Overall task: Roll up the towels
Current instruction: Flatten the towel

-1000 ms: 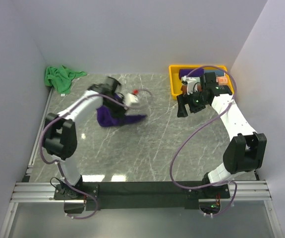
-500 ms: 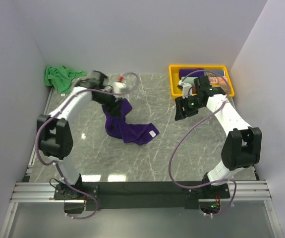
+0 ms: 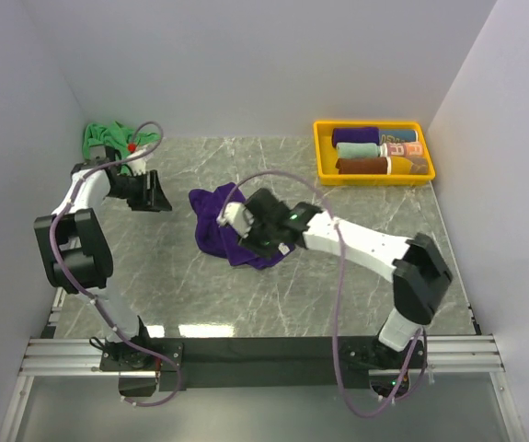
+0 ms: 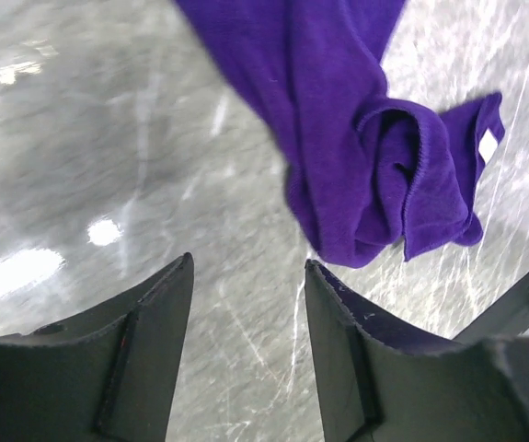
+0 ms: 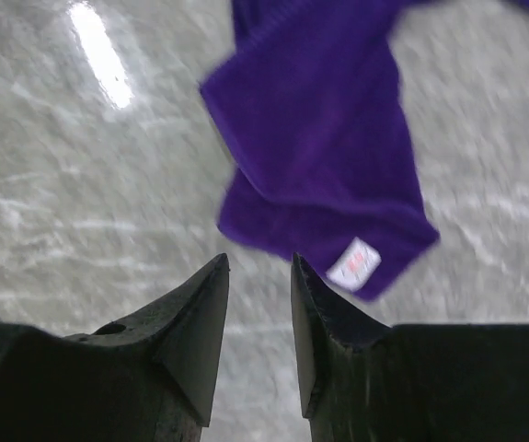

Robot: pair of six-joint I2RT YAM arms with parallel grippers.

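Two loose towels are lying on my one marble table (image 3: 200, 295): one purple towel (image 3: 211, 232), showing a single white tag (image 5: 354, 265), and one green towel (image 3: 97, 140). One yellow tray (image 3: 318, 152) is holding at least four rolled cloths (image 3: 356, 136). I am working with two arms, carrying one left gripper (image 4: 247, 267) and one right gripper (image 5: 258, 262).

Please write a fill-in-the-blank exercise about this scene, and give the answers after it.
The towel near the right gripper is ____.
The green towel lies in the back ____ corner.
The tray of rolled towels is ____.
The left gripper holds ____.
Answers: purple, left, yellow, nothing.
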